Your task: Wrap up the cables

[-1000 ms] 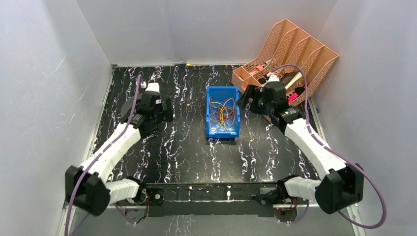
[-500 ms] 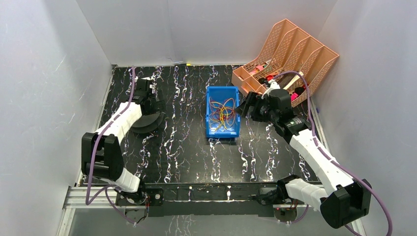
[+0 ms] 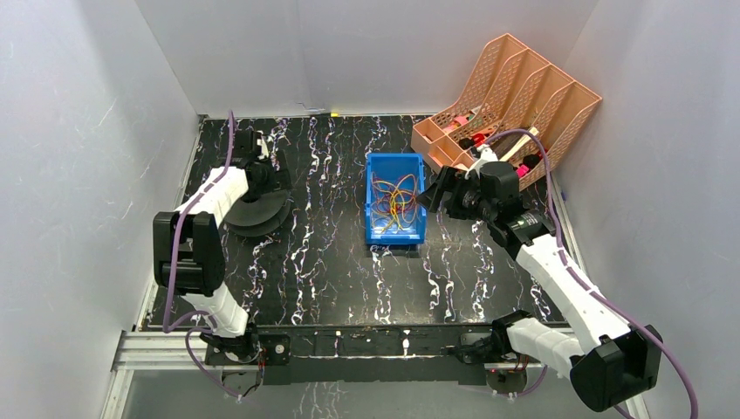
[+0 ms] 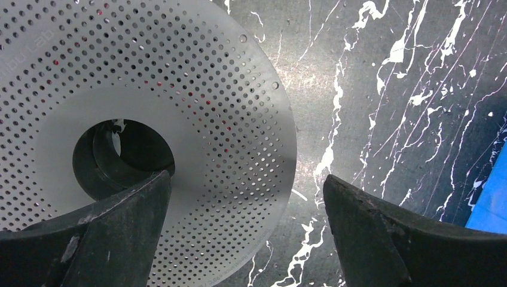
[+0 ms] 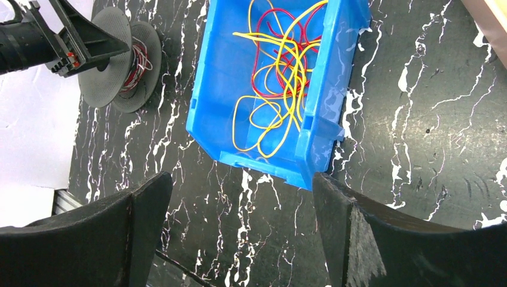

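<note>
**Loose cables in the blue bin, both end effectors released**

At the centre of the top view, the cables [image 3: 394, 199] lie in a loose tangle inside a blue bin [image 3: 421, 209]. They are thin yellow loops crossed by thin red ones. The right wrist view shows them most clearly. There the right end effector [image 5: 242, 179] is released, its fingers wide apart; in the top view it sits just right of the bin.

Toward the left of the top frame, the left end effector [image 4: 244, 185] is likewise released, its fingers spread above a grey perforated reel [image 4: 227, 101]. The left wrist view shows only the reel's top disc and hub hole. The right wrist view, in its upper left, shows red and pale wire wound between two discs.

The worktop [image 3: 332, 262] is black with white marbling. At the upper right of the top frame a peach slotted organizer [image 3: 524, 78] stands against white walls [image 3: 349, 52].
</note>
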